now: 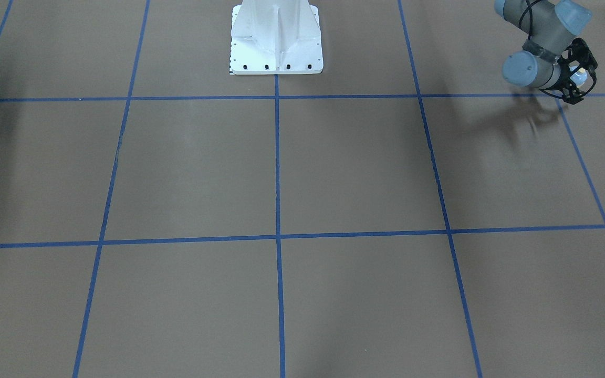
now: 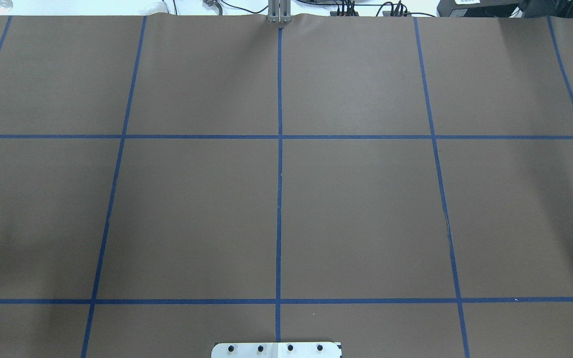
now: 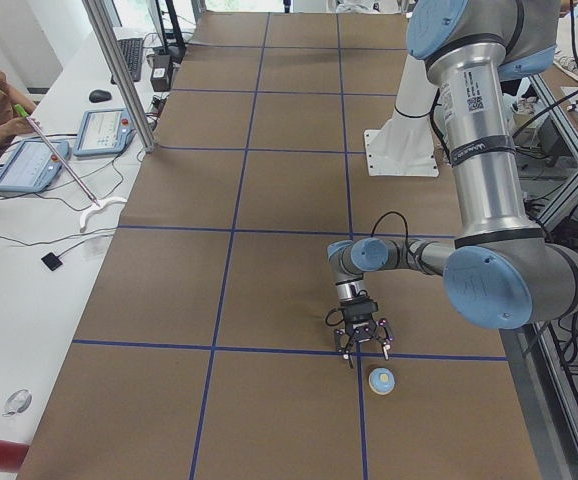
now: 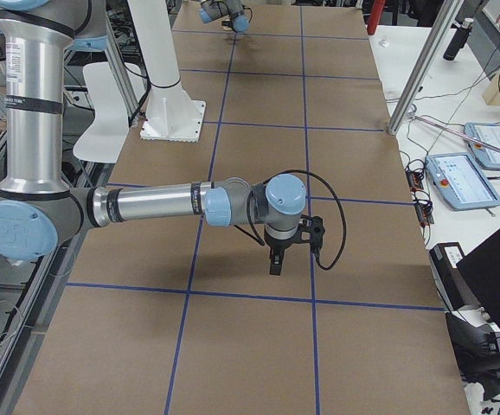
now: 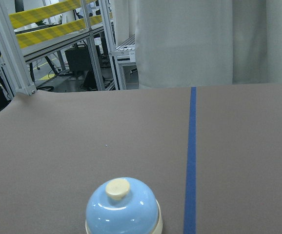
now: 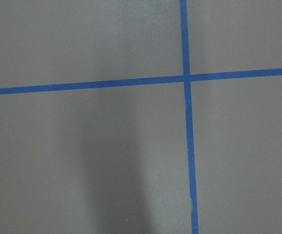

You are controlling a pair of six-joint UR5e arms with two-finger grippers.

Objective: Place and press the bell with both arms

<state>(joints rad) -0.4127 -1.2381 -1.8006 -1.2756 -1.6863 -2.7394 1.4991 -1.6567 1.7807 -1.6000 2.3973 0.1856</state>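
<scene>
The light-blue bell (image 3: 382,380) with its cream button stands on the brown table near the end on the robot's left. My left gripper (image 3: 364,352) is tilted well away from straight down just beside it, open and empty, not touching it. In the front-facing view the left gripper (image 1: 575,86) is at the top right and the bell (image 1: 579,79) shows partly through its fingers. The left wrist view shows the bell (image 5: 123,209) low in front, with no fingers in frame. My right gripper (image 4: 275,264) points down over the table; it is open.
The white pedestal (image 1: 276,42) stands at the robot's edge of the table. Blue tape lines (image 6: 186,78) divide the brown surface into squares. A side bench holds tablets (image 3: 29,165) with an operator beside them. An aluminium post (image 3: 119,70) stands at the table's edge.
</scene>
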